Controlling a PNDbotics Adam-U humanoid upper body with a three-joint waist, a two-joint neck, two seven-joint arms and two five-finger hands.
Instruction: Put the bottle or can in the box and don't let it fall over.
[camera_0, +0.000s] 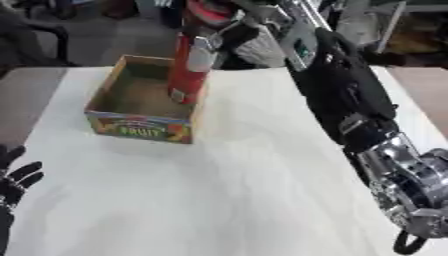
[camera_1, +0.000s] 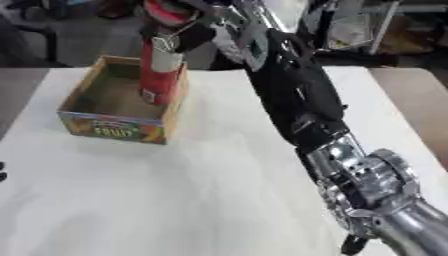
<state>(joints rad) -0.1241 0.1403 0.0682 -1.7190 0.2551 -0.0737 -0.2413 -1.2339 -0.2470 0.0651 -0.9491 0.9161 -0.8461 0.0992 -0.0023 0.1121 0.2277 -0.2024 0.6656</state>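
In the left eye view, a tall red can (camera_0: 185, 70) is held tilted with its lower end at the opening of the cardboard box (camera_0: 140, 127), near its right-hand wall; its base is in view. The box sits on the white worktop (camera_0: 219, 200) toward the far left, with the word "FRUIT" on its colourful front. The right hand (camera_0: 214, 42) has its fingers curled round the upper part of the can, though the can's top is hard to separate from the hand and the red shape behind it. The right arm (camera_0: 350, 105) runs in from the lower right and covers much of the worktop's right side. The left hand (camera_0: 17, 177) shows at the lower left edge, fingers spread and pointing up, its palm partly cut off.

In the right eye view, the same can is held up at the box's right wall, gripped near its top by the right hand. The arm's silver joint (camera_1: 367, 180) fills the lower right. Only a dark sliver at the left edge shows where the left hand is.
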